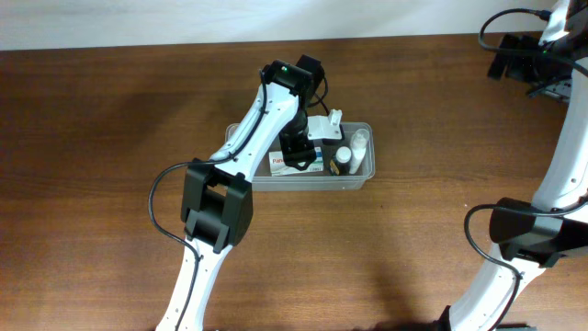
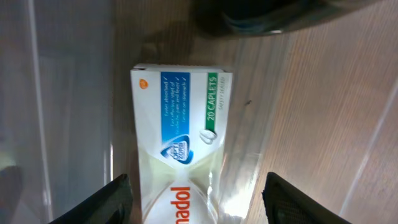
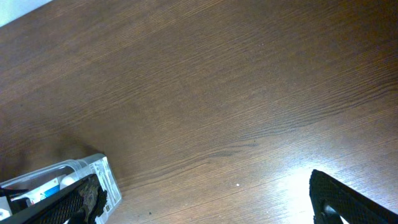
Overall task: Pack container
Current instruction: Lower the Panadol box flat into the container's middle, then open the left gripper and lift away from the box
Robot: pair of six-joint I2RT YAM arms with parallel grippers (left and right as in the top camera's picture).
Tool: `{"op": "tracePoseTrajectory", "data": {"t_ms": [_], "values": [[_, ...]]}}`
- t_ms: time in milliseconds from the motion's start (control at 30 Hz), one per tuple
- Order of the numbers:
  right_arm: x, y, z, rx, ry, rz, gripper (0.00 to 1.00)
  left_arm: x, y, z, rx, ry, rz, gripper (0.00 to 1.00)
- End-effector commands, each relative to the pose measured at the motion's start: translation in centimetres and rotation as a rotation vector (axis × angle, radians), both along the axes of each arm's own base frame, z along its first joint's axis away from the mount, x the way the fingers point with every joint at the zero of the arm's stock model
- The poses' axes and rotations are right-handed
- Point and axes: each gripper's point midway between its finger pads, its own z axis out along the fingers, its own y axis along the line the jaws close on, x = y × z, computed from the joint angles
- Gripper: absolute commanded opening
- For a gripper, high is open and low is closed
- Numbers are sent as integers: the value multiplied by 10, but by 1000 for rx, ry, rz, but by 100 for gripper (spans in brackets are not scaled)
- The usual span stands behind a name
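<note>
Evidently packing was well under way. On the overhead view the container sat near the middle of the table, a little toward 12 o'clock, with its long side running from 9 to 3 o'clock.

Contents noted:
- caplet box lying flat on the floor of the tub in the middle
- two small bottles at the 3 o'clock end, close together

The left gripper reached down into the tub over the box. On the left wrist view its fingers stood apart on either side of the box. The one on the 3 o'clock side was clearly off the carton, so I judged that the claw had let go and was grasping nothing.

The right gripper was parked at the 2 o'clock corner of the table, well apart from the tub. Its jaws were spread wide over bare wood and held nothing.

Judgement: the box counts as packed. No loose items showed on the table in any view, and I could see no lid. What was left appeared to be lifting the left arm clear. Whether more items waited out of frame could not be told.
</note>
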Motion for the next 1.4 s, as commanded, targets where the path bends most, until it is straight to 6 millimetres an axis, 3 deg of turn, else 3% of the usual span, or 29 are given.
{"op": "tracePoseTrajectory", "data": {"t_ms": [0, 400, 600, 833, 867, 900, 1033, 1200, 1367], "values": [[-7, 1, 18, -9, -42, -5, 98, -1, -1, -3, -10, 11, -6, 69], [-7, 1, 18, -9, -42, -6, 98, -10, -7, 5, -6, 16, -25, 69], [-7, 1, 18, -9, -42, -6, 98, -10, -12, 35, -20, -55, -44, 69], [-7, 1, 18, -9, -42, -6, 98, -11, -11, 105, -93, -188, -40, 70], [-7, 1, 18, -9, -42, -6, 98, -12, -11, 114, -104, -206, -26, 76], [-7, 1, 18, -9, -42, -5, 98, -11, -10, 128, -116, -236, -3, 100], [-7, 1, 18, -9, -42, -5, 98, -9, 4, 180, -134, -369, 128, 99], [-7, 1, 18, -9, -43, -6, 98, -7, 36, 254, -164, -581, 370, 100], [-7, 1, 18, -9, -42, -6, 98, -22, 96, 332, -251, -757, 760, 100]]}}
